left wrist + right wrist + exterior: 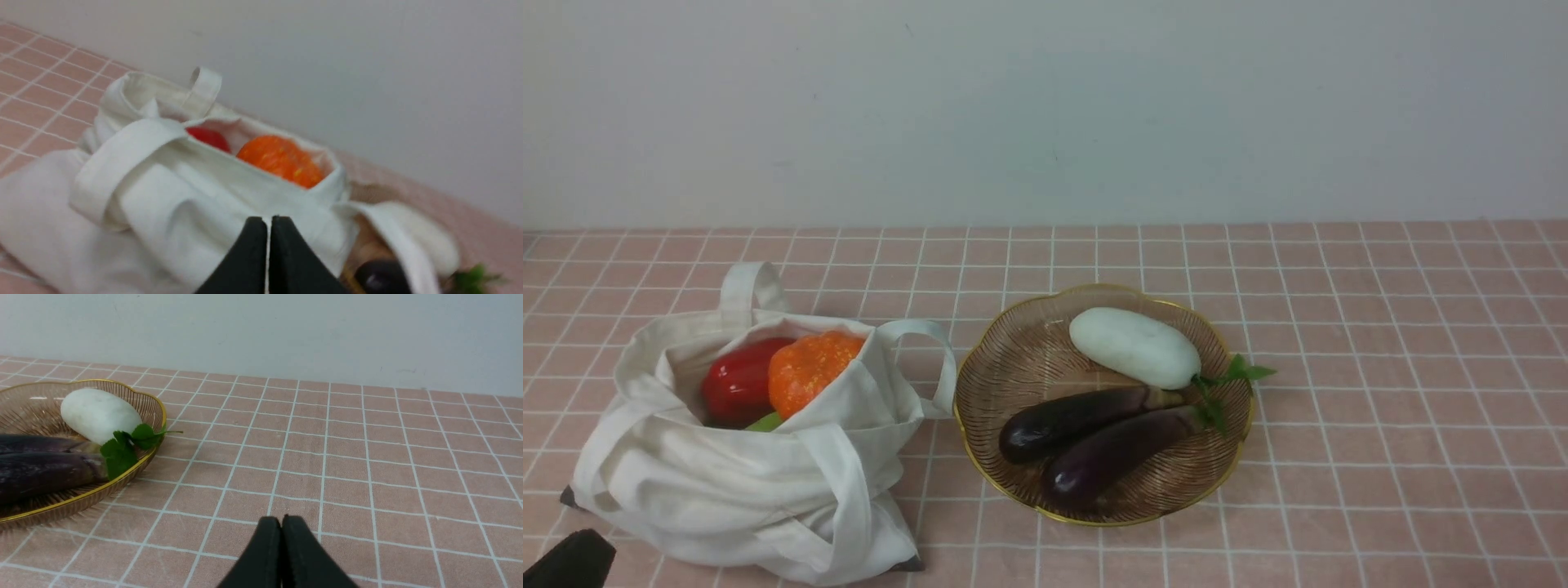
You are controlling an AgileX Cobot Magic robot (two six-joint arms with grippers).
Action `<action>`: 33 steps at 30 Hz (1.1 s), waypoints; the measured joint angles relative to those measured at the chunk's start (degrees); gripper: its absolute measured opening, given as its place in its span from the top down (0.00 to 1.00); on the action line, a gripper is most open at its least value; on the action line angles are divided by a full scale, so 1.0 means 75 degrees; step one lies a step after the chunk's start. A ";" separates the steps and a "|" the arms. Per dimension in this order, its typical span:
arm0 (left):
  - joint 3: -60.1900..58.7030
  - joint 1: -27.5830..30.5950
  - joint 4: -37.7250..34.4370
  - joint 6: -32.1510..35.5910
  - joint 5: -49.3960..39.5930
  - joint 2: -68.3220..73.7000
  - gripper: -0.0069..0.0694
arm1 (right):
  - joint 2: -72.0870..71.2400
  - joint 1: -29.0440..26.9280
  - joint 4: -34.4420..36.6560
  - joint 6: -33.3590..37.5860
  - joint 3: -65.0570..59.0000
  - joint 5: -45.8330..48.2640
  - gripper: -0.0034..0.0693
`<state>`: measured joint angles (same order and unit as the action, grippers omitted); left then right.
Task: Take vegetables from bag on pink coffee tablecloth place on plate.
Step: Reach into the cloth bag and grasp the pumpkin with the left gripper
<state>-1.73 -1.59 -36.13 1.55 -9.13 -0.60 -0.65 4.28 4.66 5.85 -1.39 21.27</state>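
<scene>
Plainly, the left gripper has its two black jaws pressed flat together with nothing between them; its tip hangs just short of the near wall of the bag, below the open mouth, and whether it touches the cloth I cannot tell, since that close view is blurred; past the bag's rim from the tip sits the orange pumpkin, and further along the mouth the red bell pepper, half hidden behind a fold and a wide handle; the light green piece shows only as a sliver wedged under the pumpkin inside the bag, the rest buried; from the front, a black bit of the left arm pokes in at the bag's near left corner, cut off by the edge of view; the plate lies just to the right of the bag, one handle loop almost at its gold rim, and it carries a white aubergine and two purple aubergines with green leaves spilling over the side away from the bag; the right gripper is likewise closed tight and empty, low over bare pink coffee tablecloth, on the far side of the plate from the bag, well apart from it; in its view the purple aubergines run off the frame.
</scene>
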 joint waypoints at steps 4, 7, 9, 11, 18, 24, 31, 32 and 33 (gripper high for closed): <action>0.0000 0.0000 -0.1289 -0.0050 0.1440 0.0000 0.91 | 0.0000 0.0000 0.0000 0.0000 0.0000 0.0000 0.97; 0.0250 0.0000 -0.1439 -0.0074 0.2226 0.0000 0.91 | 0.0000 0.0000 0.0000 0.0000 0.0000 0.0000 0.97; 0.0559 0.0000 -0.1279 -0.0074 0.2227 0.0018 0.91 | 0.0000 0.0000 0.0000 0.0000 0.0000 0.0000 0.97; 0.1354 0.0000 -0.0812 0.0038 0.1943 0.0336 0.91 | 0.0000 0.0000 0.0000 0.0000 0.0000 0.0000 0.97; 0.4502 0.0000 0.0997 0.0827 -0.1997 0.3688 0.91 | 0.0000 0.0000 0.0000 0.0000 0.0000 0.0000 0.97; 0.7407 0.0000 0.1862 0.1048 -0.5764 0.7663 0.91 | 0.0000 0.0000 0.0000 0.0000 0.0000 0.0000 0.97; 0.9104 0.0000 0.2479 0.1318 -0.6954 1.0003 0.91 | 0.0000 0.0000 0.0000 0.0000 0.0000 0.0000 0.97; 0.9370 0.0000 0.2493 0.1330 -0.7165 1.0399 0.91 | 0.0000 0.0000 0.0000 0.0000 0.0000 0.0000 0.97; 0.9572 0.0000 0.2493 0.1330 -0.7294 1.0705 0.91 | 0.0000 0.0000 0.0000 0.0000 0.0000 0.0000 0.97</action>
<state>70.06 -1.59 -17.43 11.53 -63.83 79.69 -0.65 4.28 4.66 5.85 -1.39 21.27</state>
